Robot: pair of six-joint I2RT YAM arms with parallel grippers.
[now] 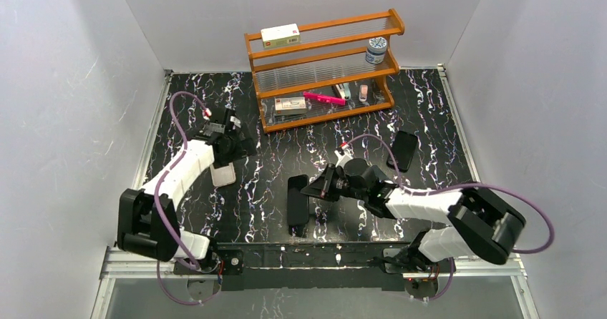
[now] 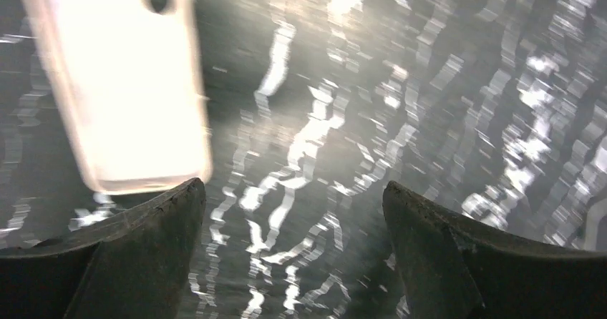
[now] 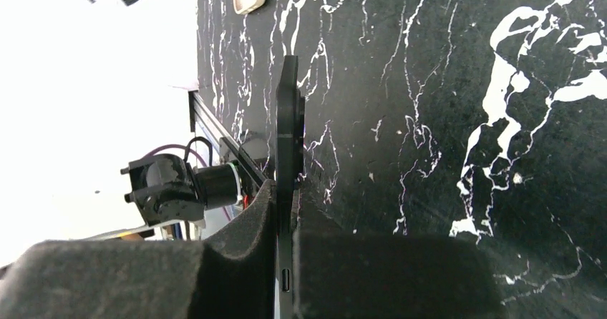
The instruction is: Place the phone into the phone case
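- Black, white-veined table w/ grey walls round it; take the wooden rack at the far edge as your ref.
- Your R gripper is clenched on the phone, one pad on each face, near the port end.
- Phone is well in front of the rack, approx. centre, close to the arm bases. It shows edge-on in the R wrist view. Can't tell if it's off the table.
- Dark slab lies flat just in front of the rack's R end, apart from the phone, nothing touching it.
- Your L gripper is released, jaws wide, nothing btwn them.
- Pale phone case lies in front of the rack's L end, just beside one L fingertip.
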